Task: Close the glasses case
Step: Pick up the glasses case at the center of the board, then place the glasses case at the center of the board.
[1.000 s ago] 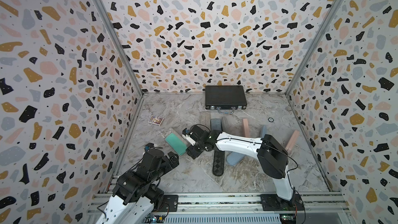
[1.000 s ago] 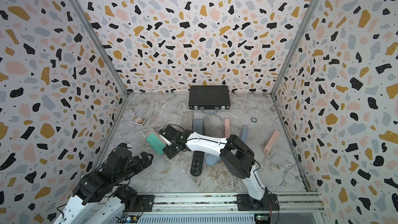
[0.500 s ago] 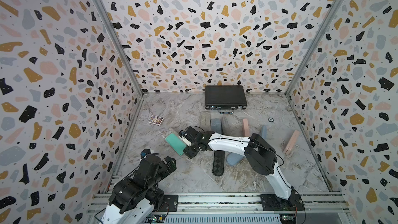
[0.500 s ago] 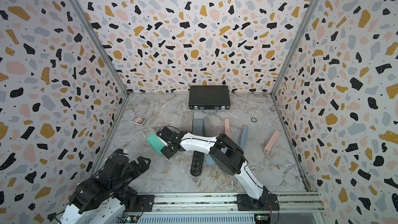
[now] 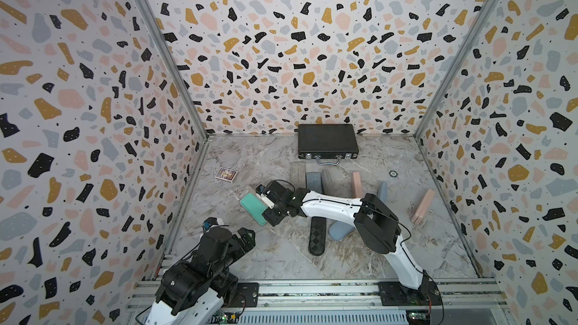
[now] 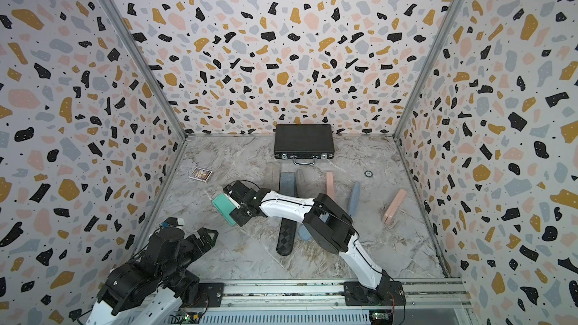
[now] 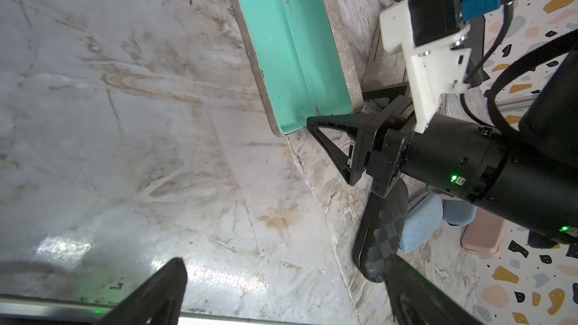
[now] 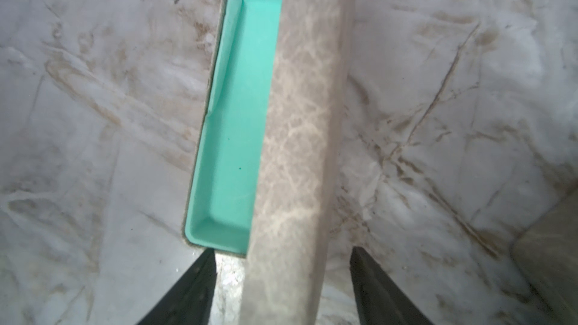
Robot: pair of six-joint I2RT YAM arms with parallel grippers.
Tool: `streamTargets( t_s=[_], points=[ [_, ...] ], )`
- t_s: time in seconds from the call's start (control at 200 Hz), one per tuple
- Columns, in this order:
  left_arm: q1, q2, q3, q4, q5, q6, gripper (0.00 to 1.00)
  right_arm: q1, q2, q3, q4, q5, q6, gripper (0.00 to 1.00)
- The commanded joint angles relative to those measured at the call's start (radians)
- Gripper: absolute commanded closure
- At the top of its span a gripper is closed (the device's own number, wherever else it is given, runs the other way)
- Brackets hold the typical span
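Observation:
The glasses case [image 5: 252, 209] lies open on the marble floor at middle left, mint-green inside and marble-patterned outside. Its tray [image 8: 234, 126] lies flat and its lid [image 8: 305, 114] stands raised. My right gripper [image 8: 284, 251] is open at one end of the case, a finger on each side of the lid with gaps showing; it appears in both top views [image 5: 268, 215] [image 6: 239, 215] and in the left wrist view [image 7: 337, 110]. My left gripper [image 7: 286, 262] is open over bare floor near the front rail [image 5: 245, 236], apart from the case [image 7: 294, 57].
A black briefcase [image 5: 327, 140] sits at the back wall. Several closed cases lie right of the open one: a black one [image 5: 316, 236], blue [image 5: 339, 229], grey [image 5: 312, 179], pink [image 5: 356, 184] [image 5: 422, 206]. A small card box [image 5: 225, 174] lies at left.
My right gripper has moved left up to the case and its jaws have narrowed slightly. The left arm has drawn back toward the front rail. The case has stayed in place.

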Motion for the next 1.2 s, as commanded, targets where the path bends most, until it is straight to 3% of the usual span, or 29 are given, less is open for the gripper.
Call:
streamTargets(
  t_s=[0.0,0.085,0.335,0.4,0.746,1.196],
  points=[
    [0.005,-0.009,-0.005,-0.039,-0.002,-0.007,0.01,-0.007,0.007,0.049,0.012,0.004,0.001,0.33],
    [0.005,-0.012,-0.006,-0.04,0.001,-0.009,0.01,-0.013,0.016,0.061,0.02,-0.011,0.008,0.4],
    [0.005,-0.021,-0.01,-0.043,0.005,-0.012,0.01,-0.023,0.012,0.057,0.022,0.0,0.041,0.85],
    [0.005,-0.022,-0.012,-0.04,0.008,-0.012,0.01,-0.024,0.0,0.037,0.029,0.009,0.055,0.9],
    [0.005,-0.033,-0.023,-0.013,0.031,-0.013,0.01,-0.025,-0.216,-0.243,0.083,0.063,0.172,0.94],
    [0.005,0.043,-0.076,0.119,0.091,-0.004,0.01,0.009,-0.552,-0.64,0.099,0.178,0.532,0.93]
  ],
)
